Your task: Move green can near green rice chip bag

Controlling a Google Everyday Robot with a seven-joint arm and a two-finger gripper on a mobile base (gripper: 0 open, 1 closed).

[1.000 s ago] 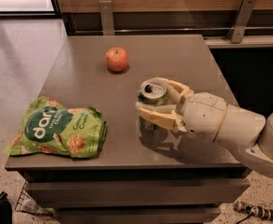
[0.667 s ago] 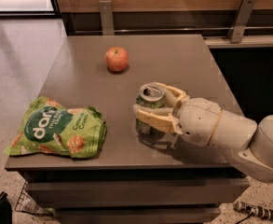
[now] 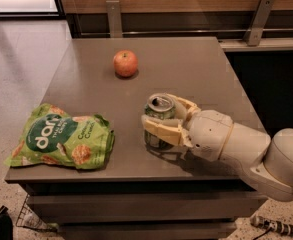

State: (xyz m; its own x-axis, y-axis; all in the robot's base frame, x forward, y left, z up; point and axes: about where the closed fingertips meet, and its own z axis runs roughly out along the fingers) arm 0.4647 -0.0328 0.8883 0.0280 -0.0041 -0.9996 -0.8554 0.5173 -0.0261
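Observation:
The green can [image 3: 159,115] stands upright near the middle front of the grey table [image 3: 186,64], its silver top showing. My gripper [image 3: 158,119] comes in from the right and is starting to open around the can, one pale finger [image 3: 158,130] across its front and the other behind it. The green rice chip bag [image 3: 61,138] lies flat at the table's front left corner, a short gap to the left of the can.
A red-orange apple [image 3: 125,63] sits at the back middle of the table. My white arm [image 3: 246,149] stretches over the table's right front part. A wall with metal brackets [image 3: 114,16] runs behind the table. Floor lies to the left.
The gripper with the can has shifted slightly left and toward the front edge, closer to the bag. The bag and apple have not moved.

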